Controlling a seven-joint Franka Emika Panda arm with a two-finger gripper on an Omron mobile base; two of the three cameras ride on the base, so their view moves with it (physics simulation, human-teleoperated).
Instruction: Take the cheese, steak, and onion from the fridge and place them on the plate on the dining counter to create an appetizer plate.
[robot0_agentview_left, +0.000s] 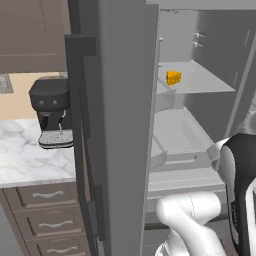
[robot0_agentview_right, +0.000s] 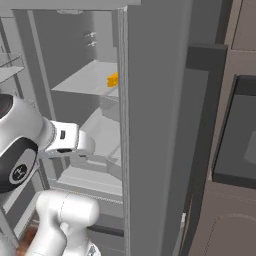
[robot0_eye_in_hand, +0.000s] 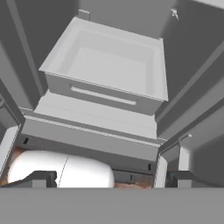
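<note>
The fridge (robot0_agentview_left: 200, 105) stands open, with pale grey shelves inside. The cheese (robot0_agentview_left: 173, 78), a small yellow-orange wedge, sits on an upper shelf; in the right base view the cheese (robot0_agentview_right: 113, 80) is half hidden behind the door edge. My gripper (robot0_eye_in_hand: 111, 179) is open, its fingertips (robot0_eye_in_hand: 40, 178) spread wide and holding nothing. It points down into the fridge at an open, empty drawer (robot0_eye_in_hand: 105, 65), well below the cheese shelf. The steak, onion, plate and dining counter are out of view.
The open fridge doors (robot0_agentview_left: 125, 125) (robot0_agentview_right: 155, 125) stand close on either side of the arm. A dark coffee machine (robot0_agentview_left: 51, 112) stands on a marble worktop (robot0_agentview_left: 25, 160) with drawers at the left. A dark built-in microwave (robot0_agentview_right: 240, 135) is at the right.
</note>
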